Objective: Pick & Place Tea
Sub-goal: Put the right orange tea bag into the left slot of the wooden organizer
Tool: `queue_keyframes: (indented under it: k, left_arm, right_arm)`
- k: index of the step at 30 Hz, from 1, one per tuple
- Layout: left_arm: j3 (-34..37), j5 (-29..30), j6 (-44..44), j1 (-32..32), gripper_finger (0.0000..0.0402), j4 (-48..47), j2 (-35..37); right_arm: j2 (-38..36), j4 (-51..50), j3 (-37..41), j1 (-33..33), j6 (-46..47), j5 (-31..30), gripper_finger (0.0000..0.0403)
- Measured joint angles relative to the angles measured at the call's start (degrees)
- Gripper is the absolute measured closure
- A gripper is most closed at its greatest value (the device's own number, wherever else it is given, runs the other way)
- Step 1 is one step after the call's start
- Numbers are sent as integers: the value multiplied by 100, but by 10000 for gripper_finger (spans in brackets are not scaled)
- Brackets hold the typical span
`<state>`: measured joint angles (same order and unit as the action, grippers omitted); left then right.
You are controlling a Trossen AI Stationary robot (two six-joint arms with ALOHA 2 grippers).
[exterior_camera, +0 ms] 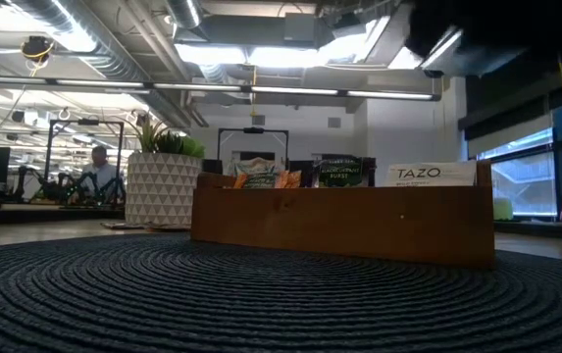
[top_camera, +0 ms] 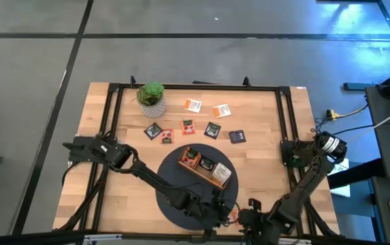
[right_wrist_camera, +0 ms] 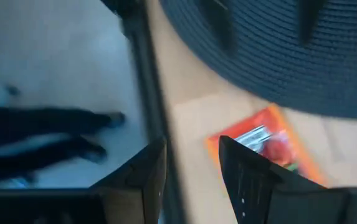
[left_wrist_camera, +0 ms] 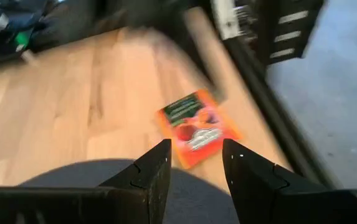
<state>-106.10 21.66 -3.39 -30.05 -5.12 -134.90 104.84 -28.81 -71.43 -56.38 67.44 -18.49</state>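
Both grippers hover open and empty at the table's near edge, the left gripper (left_wrist_camera: pixel 195 177) and right gripper (right_wrist_camera: pixel 192 177) flanking an orange tea packet (left_wrist_camera: pixel 198 127).

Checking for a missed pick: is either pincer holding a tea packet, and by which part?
Nothing is held. The left pincer and right pincer stand open above the orange packet.

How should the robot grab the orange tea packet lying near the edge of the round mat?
The orange tea packet lies flat on the wood, so probably come straight down from above and pinch across two opposite edges. The left gripper is open and already lined up just short of it, over the dark mat.
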Motion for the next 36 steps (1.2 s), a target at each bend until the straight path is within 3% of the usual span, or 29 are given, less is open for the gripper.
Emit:
queue_keyframes:
  k: [3,6,10,13,22,36]
  left_arm:
    - [3,-89,-314,119,260,482,-159]
    - [0,-434,-548,224,260,1146,-298]
    - [4,-617,-584,287,260,1153,-403]
    - [7,-563,-421,287,260,1131,-404]
    - [-1,-450,-400,257,260,1216,-529]
    - [0,-326,-655,201,260,1514,-666]
  right_arm:
    - [-233,-25,-90,-325,739,-391,253]
    - [-532,-302,52,-648,2041,-521,253]
    - [-823,-390,510,-989,3775,-577,253]
    - [-849,66,975,-1158,4359,-965,253]
    - [-839,526,1739,-962,4480,-1205,253]
    - [-837,469,1835,-716,4310,-1188,253]
